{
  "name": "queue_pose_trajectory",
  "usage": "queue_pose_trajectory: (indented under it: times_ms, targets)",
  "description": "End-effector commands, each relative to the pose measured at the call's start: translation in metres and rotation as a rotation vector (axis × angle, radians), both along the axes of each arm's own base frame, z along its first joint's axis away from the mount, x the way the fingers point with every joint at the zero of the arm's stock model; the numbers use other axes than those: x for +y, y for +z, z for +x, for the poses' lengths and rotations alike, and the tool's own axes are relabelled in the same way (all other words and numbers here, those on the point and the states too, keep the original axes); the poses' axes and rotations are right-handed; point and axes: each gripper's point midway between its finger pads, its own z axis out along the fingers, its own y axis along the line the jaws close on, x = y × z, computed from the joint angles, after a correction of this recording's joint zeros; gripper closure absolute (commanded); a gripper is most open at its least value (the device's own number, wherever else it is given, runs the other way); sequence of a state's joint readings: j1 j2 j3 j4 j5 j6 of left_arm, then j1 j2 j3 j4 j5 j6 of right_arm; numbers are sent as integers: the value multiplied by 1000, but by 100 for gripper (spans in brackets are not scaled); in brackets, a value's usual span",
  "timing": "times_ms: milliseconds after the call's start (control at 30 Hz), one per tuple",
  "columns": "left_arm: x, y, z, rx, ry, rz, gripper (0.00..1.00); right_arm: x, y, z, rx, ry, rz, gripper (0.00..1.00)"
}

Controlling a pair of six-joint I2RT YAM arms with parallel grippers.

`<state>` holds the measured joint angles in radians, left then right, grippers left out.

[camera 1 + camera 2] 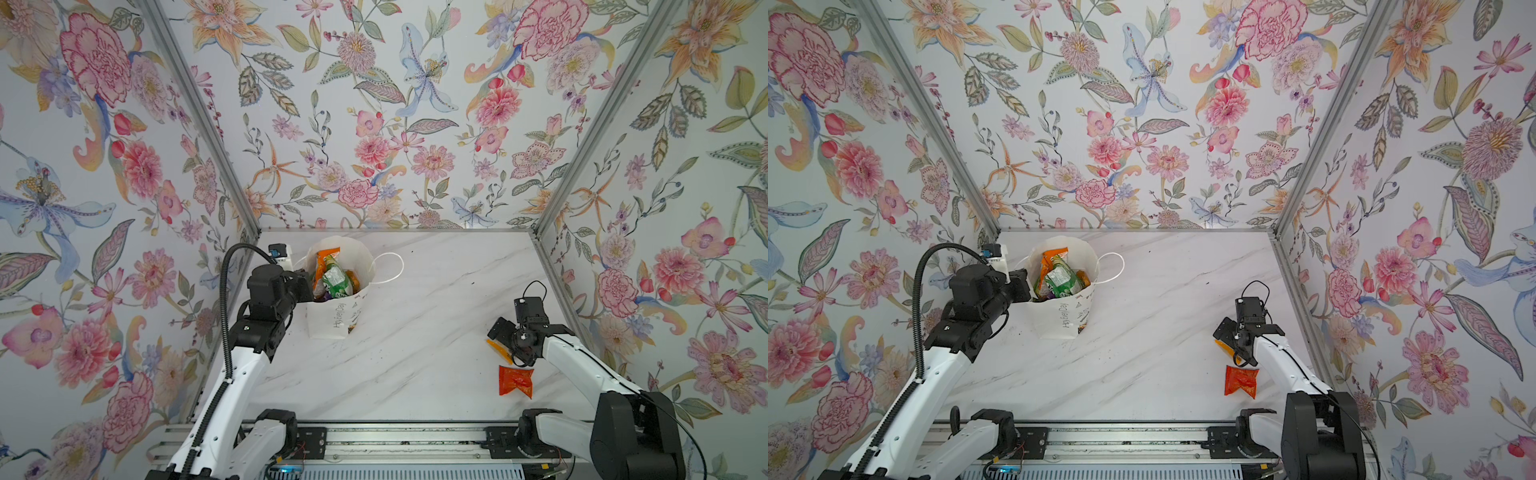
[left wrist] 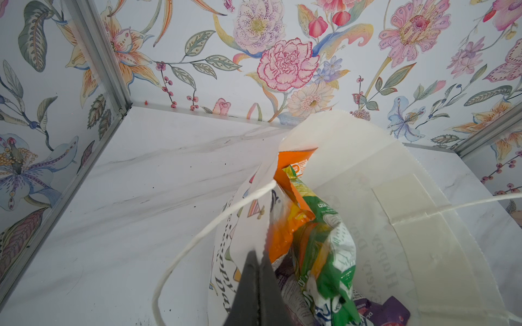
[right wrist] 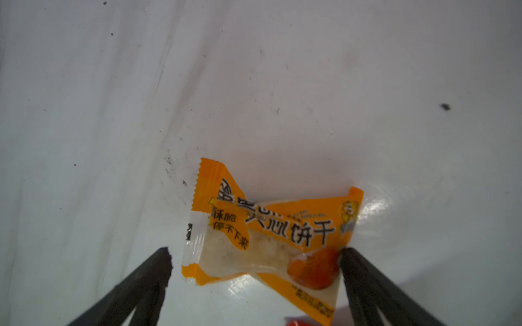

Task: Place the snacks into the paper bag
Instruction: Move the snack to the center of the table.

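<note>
Only the left wrist view shows the left pincer (image 2: 258,255) closed tight on the rim of the paper bag (image 2: 367,158). The bag stands open at the far left of the counter (image 1: 415,332), close to the side wall. Green, orange and purple packets (image 1: 334,278) fill it, and grey lettering runs down its white front. Open counter stretches rightward. Only the right wrist view shows the right pincer (image 3: 255,254) spread wide astride a flat orange sachet (image 3: 254,223), clamping nothing. A red-orange sachet (image 1: 515,380) lies just beside it, near the right wall.
</note>
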<state>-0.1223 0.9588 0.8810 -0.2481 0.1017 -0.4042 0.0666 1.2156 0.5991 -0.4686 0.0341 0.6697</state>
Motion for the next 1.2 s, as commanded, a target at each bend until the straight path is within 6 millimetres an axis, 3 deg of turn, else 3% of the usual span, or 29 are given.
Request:
queue_pose_trajectory:
  times_ms: [0,200,500,700,867,967,1167]
  targets:
    - [1,1,-1,-14,-6,-3,100,9,-5,4,14,50,-13,5]
    - [2,1,-1,-13,-5,-2,100,49,-10,20,26,178,18,7]
    - [2,1,-2,-13,-2,-2,100,131,-14,38,47,388,64,7]
    - [3,1,-2,-13,-1,0,100,180,-11,39,73,573,52,7]
    - [2,0,-1,-11,-2,0,100,223,4,35,57,695,114,8]
    - [3,1,-2,-14,2,2,100,227,19,39,7,774,90,12]
    - [2,1,-1,-13,-2,1,100,204,50,51,-53,997,-191,13]
